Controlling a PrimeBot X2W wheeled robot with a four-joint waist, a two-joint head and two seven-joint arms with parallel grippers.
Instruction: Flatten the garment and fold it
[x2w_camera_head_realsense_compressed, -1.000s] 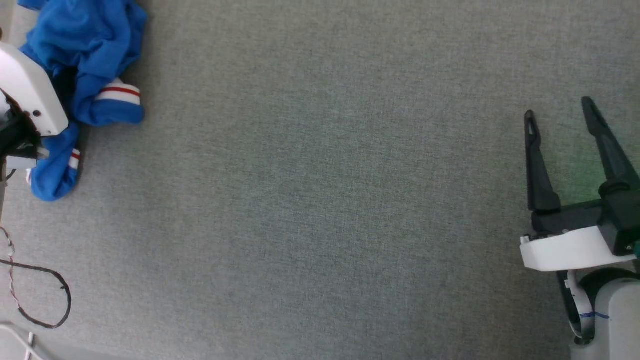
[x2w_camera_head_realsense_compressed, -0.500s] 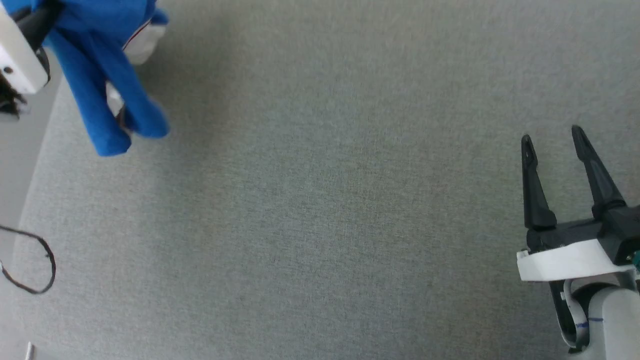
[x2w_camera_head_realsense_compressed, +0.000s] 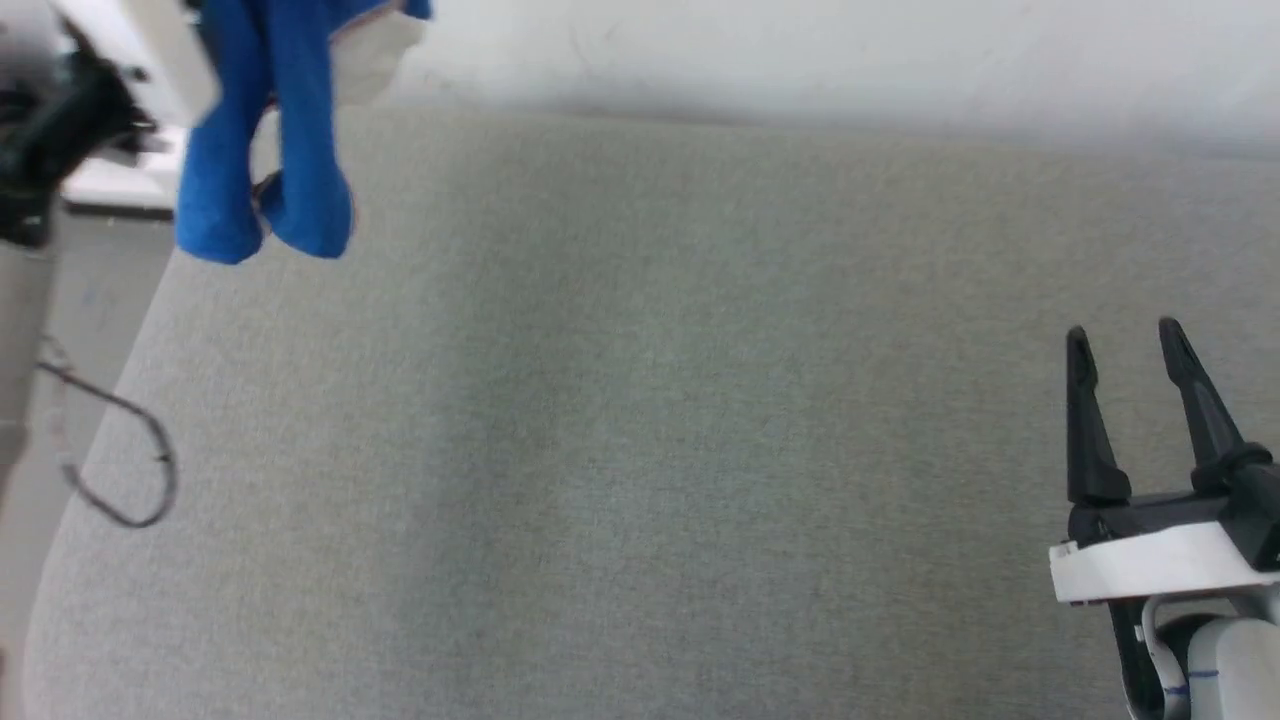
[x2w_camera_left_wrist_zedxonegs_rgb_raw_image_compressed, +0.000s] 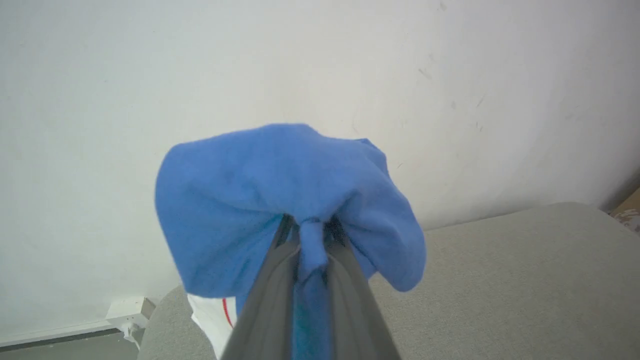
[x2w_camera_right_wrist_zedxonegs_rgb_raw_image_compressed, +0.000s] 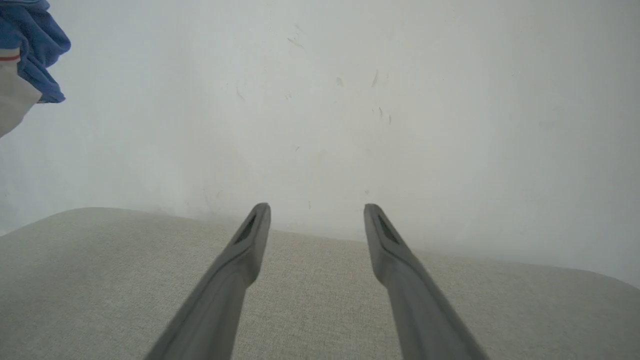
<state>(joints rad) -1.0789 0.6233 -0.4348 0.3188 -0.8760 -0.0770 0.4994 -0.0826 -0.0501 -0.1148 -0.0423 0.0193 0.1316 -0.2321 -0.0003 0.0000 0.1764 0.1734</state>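
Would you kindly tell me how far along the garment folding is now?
Done: the garment is picked up, bunched in the shut left gripper, clear of the grey surface. In hand: that lift. Left: all flattening and folding; the right gripper is open and empty.

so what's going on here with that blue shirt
The robot's left gripper is shut on a bunch of the blue garment and holds it up in the air by the left end of the grey padded surface, so the cloth hangs crumpled. The right gripper is open and empty over the right side of that surface. Nothing is flattened or folded yet.
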